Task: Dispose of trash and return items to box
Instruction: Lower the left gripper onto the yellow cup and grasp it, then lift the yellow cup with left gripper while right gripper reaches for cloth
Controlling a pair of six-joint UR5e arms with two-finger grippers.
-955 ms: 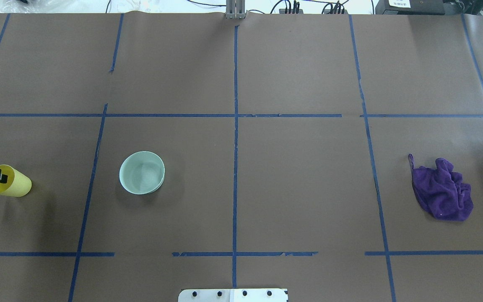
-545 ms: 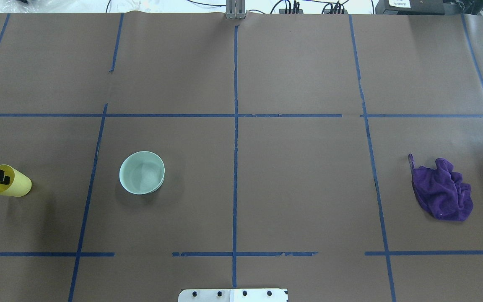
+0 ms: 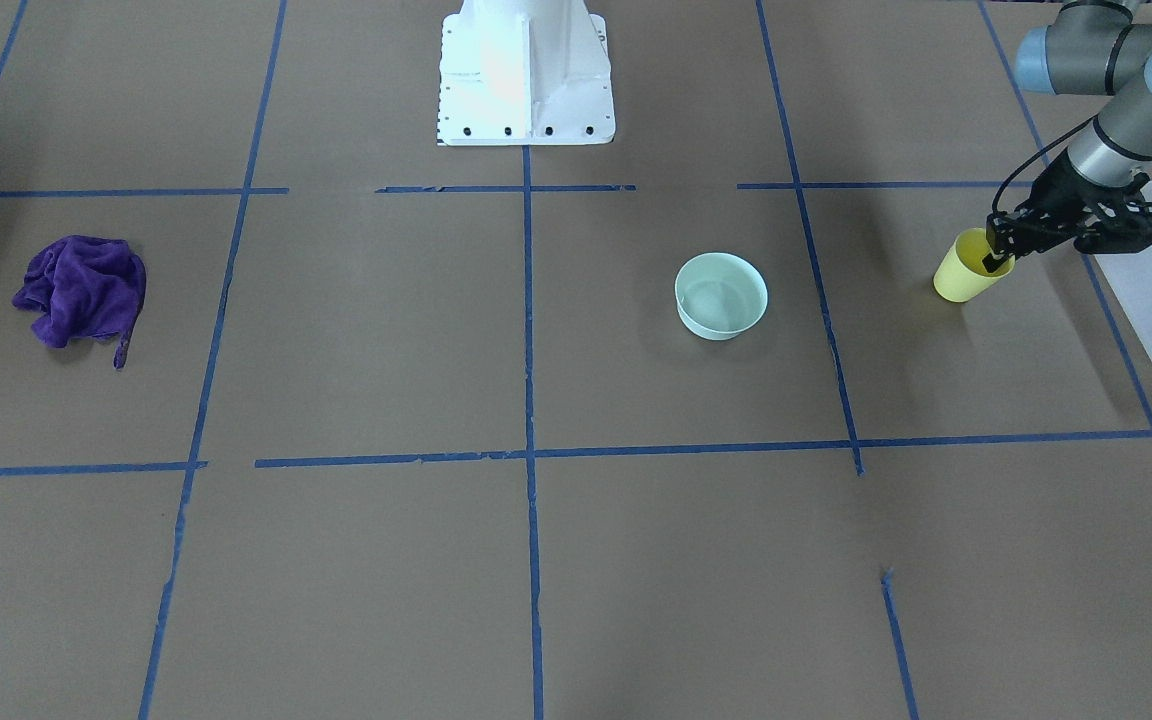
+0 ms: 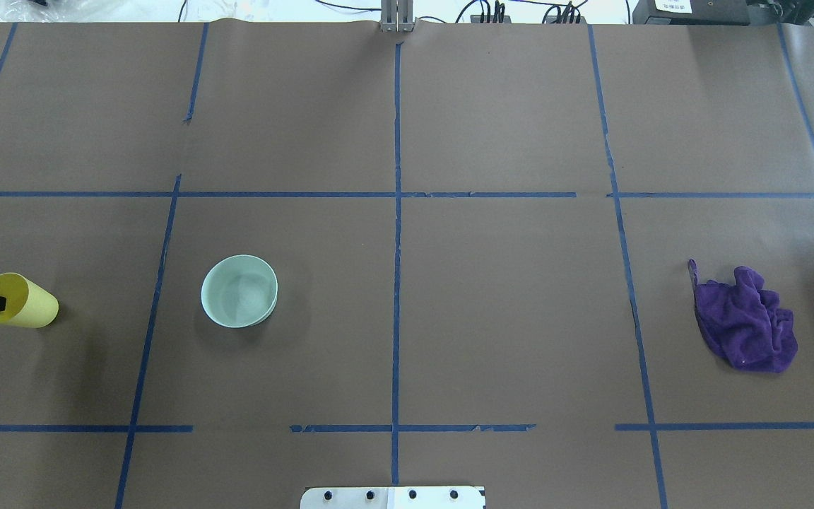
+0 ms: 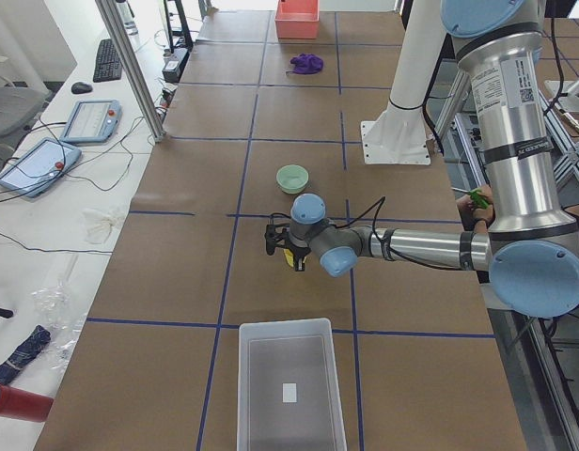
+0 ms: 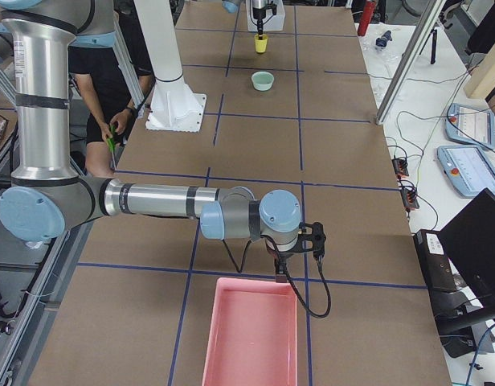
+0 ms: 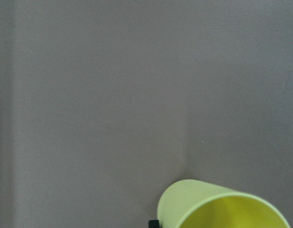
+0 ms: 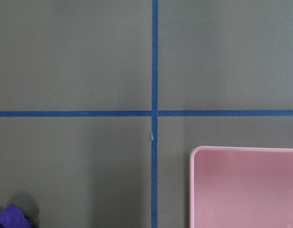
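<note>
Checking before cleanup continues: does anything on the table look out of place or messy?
Nothing spilled or damaged. Only the purple cloth lies crumpled on the robot's right side. The mint bowl sits upright, empty; the left tool grips the yellow cup at its rim.

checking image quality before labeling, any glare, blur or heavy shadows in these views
Front-facing view: the white robot base is washed out by glare. Left wrist view: the yellow cup is close, slightly soft, cropped at the bottom edge. Overhead view: only faint, diffuse shadow beside the cup. Right wrist view: evenly lit, blue tape sharp.
</note>
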